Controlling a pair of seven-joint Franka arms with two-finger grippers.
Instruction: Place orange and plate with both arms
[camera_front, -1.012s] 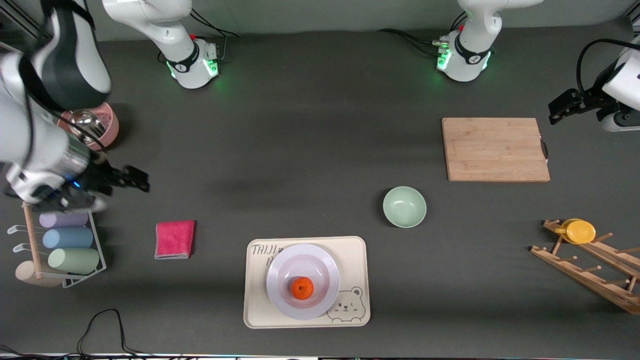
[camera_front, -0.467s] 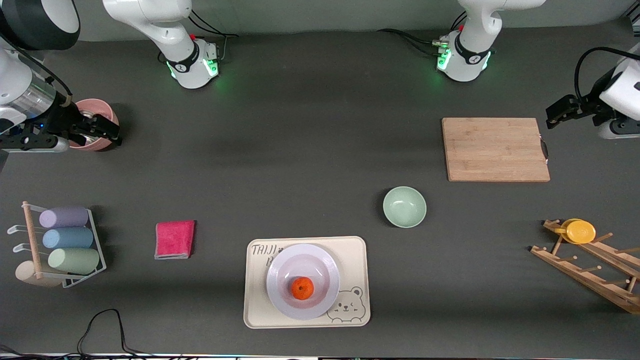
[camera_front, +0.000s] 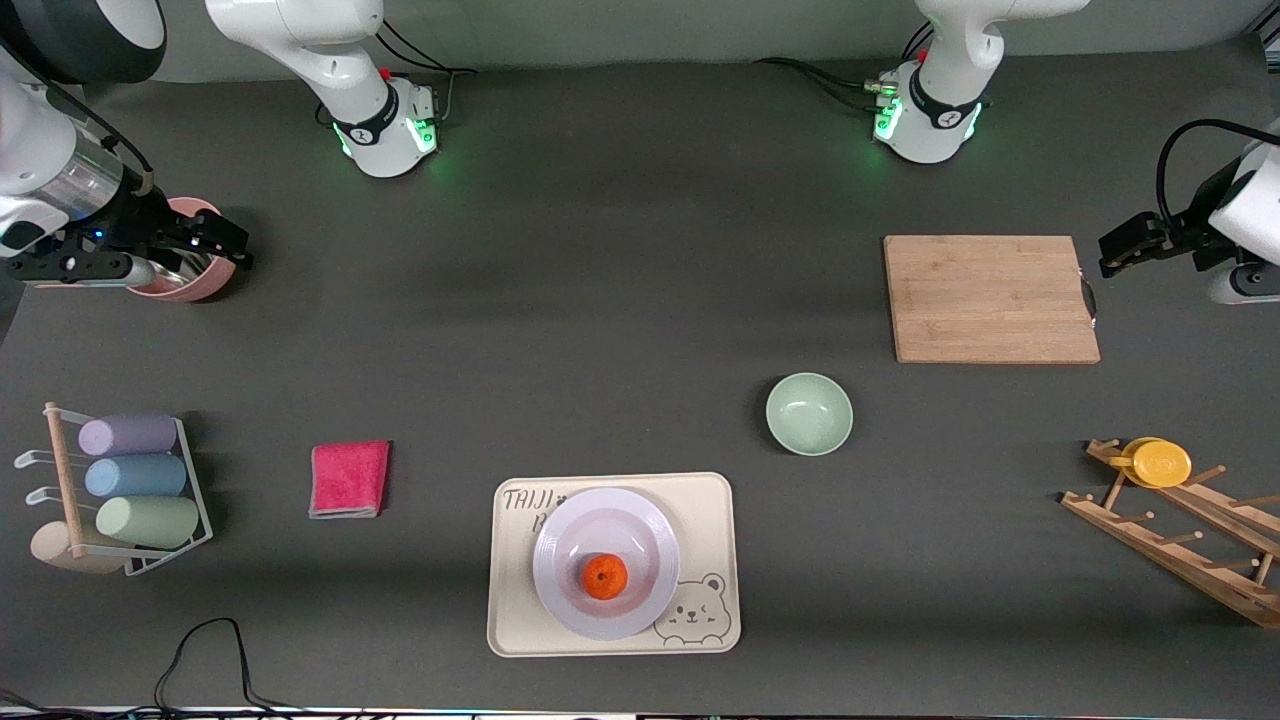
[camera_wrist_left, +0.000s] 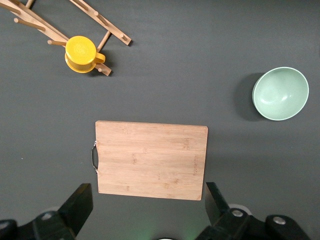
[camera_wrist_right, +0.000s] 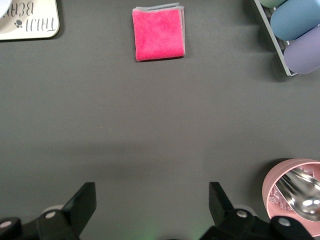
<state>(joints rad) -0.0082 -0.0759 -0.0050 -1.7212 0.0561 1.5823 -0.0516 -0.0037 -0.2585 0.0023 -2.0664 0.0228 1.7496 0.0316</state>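
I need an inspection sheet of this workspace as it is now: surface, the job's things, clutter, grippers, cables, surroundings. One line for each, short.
Surface: dark grey table, no spill seen.
Job's things: orange lies in the white plate; plate sits on the bear tray.
Clutter: green bowl, cutting board, pink cloth, cup rack, wooden rack with yellow cup, pink bowl.
Grippers: left gripper open, empty, beside the cutting board; right gripper open, empty, by the pink bowl.
Cables: black cable at the edge nearest the front camera.
Surroundings: two other white robot arms at the far edge of the table.
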